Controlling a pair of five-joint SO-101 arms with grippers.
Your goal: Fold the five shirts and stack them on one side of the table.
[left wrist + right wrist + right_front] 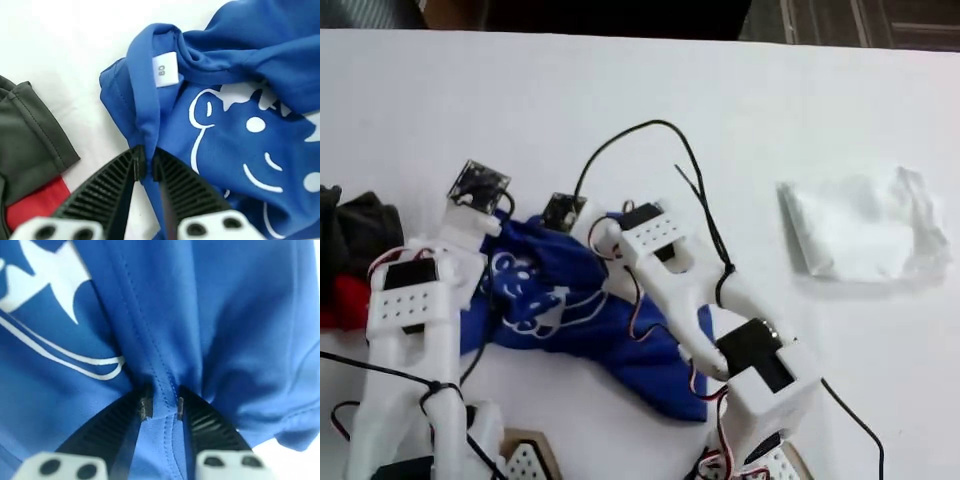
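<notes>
A blue shirt (590, 320) with a white bear print lies crumpled at the table's front middle, between both arms. My left gripper (147, 166) is shut on the blue shirt (225, 115) at its collar hem, close to the white size tag (166, 69). My right gripper (161, 405) is shut on a seamed fold of the blue shirt (165, 315). In the high view the left arm (415, 300) stands at the shirt's left end and the right arm (690, 290) crosses its right part. A folded white shirt (860, 230) lies at the right.
A pile of dark and red shirts (350, 260) lies at the table's left edge, seen close as dark grey (30, 140) and red (35, 202) cloth. Black cables (700, 200) loop over the right arm. About the far third of the white table (620, 90) is bare.
</notes>
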